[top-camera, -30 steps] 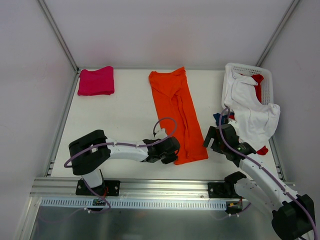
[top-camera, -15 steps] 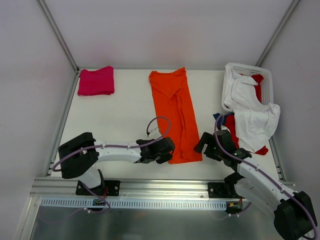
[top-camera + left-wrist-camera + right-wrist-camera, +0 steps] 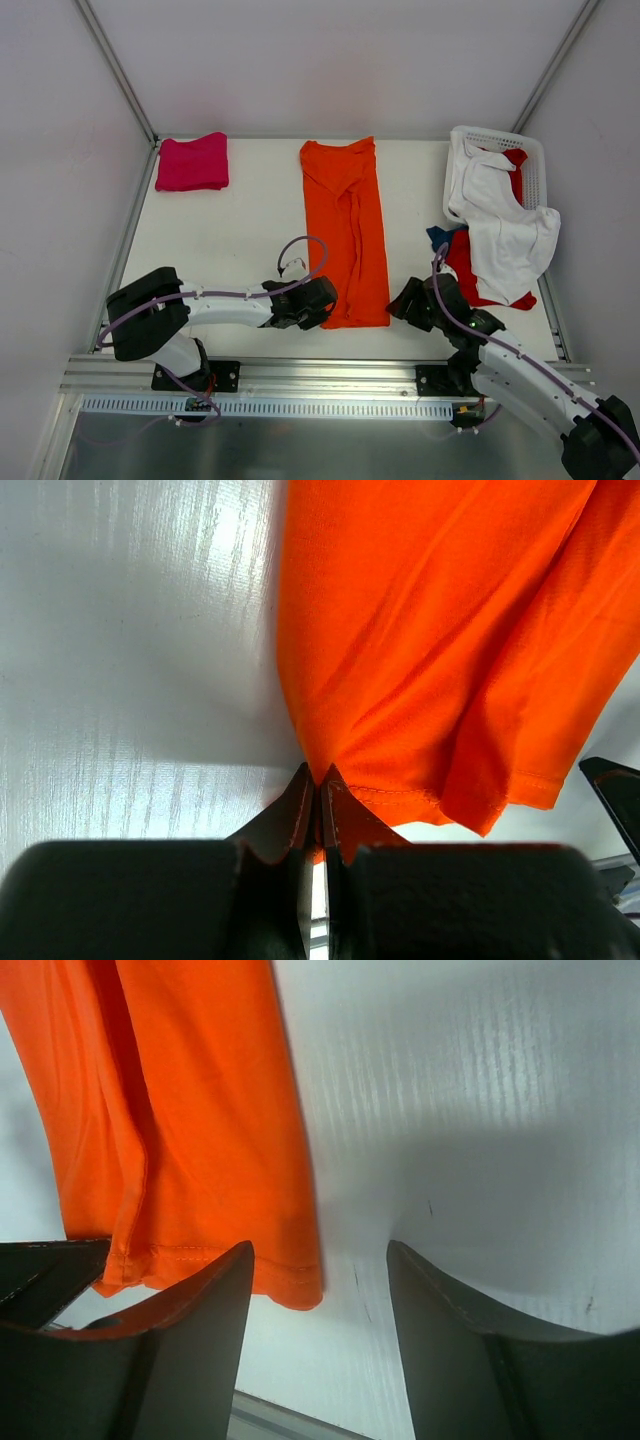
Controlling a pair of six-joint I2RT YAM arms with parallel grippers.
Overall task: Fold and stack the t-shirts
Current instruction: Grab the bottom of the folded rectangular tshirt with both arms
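One second on, left pincer [image 3: 318, 778] clamps straightened orange t-shirt [image 3: 347, 230]; right pincer [image 3: 318, 1248] stands open.

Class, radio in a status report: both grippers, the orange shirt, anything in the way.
Left gripper shut on near corner of orange t-shirt. Right gripper open over the other near corner, nothing held. Shirt laid out lengthwise. Basket well aside.

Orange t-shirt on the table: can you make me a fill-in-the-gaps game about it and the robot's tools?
The left tool is ____ on the near hem of the orange t-shirt.
The right tool is ____, holding nothing, by the other near corner.
The folded pink t-shirt lies at the far ____ corner of the table.
The basket stands on the table's ____ side.
Missing words: shut, open, left, right.
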